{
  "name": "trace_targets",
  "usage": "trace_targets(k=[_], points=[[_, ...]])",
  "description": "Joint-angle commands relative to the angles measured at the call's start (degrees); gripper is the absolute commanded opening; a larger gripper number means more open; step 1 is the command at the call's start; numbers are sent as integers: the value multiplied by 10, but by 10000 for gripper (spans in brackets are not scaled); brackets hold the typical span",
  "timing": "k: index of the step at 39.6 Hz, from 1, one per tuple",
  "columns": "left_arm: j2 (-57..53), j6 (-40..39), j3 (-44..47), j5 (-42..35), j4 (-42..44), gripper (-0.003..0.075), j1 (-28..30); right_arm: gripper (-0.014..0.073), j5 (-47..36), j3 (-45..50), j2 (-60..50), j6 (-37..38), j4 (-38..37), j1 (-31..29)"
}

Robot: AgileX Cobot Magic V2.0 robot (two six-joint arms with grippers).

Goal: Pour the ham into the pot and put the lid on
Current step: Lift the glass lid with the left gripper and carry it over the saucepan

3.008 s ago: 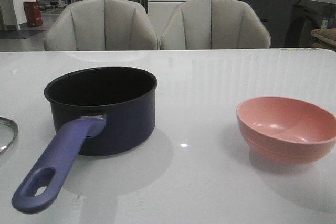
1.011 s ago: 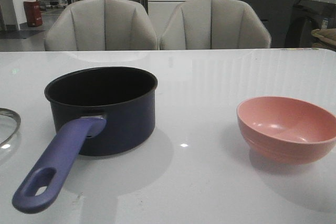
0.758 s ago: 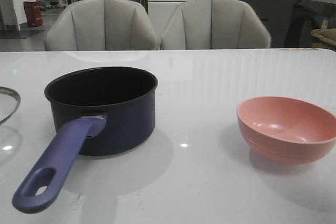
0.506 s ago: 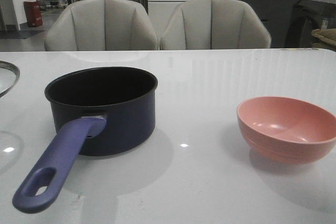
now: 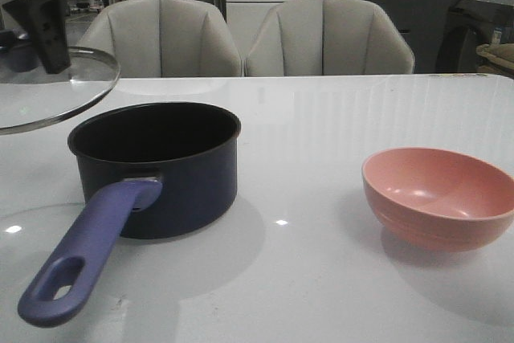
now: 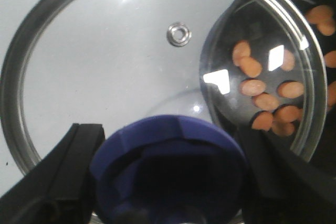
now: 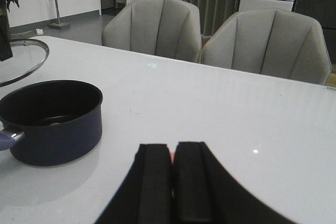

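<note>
The clear glass lid [image 5: 56,90] hangs tilted in the air, up and left of the pot [image 5: 161,170]. My left gripper [image 5: 42,44] is shut on its purple-blue knob [image 6: 168,161], a black finger [image 6: 73,156] on either side. Through the glass [image 6: 105,66] I see several orange ham pieces [image 6: 265,100] lying on the pot's dark floor. The pot's long purple-blue handle [image 5: 84,255] points toward the table's front edge. My right gripper [image 7: 173,179] is shut with nothing in it, low over the table to the right of the pot [image 7: 52,119], and stays outside the front view.
An empty pink bowl [image 5: 438,194] stands at the front right of the white table [image 5: 321,118]. Two grey chairs [image 5: 241,38] stand behind the far edge.
The lid has risen from the table at the left edge and moved right toward the pot, and the left gripper has come into the front view. Pot and bowl have not moved.
</note>
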Motion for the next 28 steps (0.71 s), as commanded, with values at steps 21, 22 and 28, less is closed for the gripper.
trace_targets(k=[21, 22, 28], points=[[15, 1, -53, -15, -9, 115, -101, 138, -43, -15, 4, -2, 3, -1], [18, 1, -54, -15, -9, 115, -105, 138, -43, -15, 4, -2, 3, -1], [29, 1, -71, -18, -8, 115, -116, 138, -43, -15, 4, -2, 3, -1]])
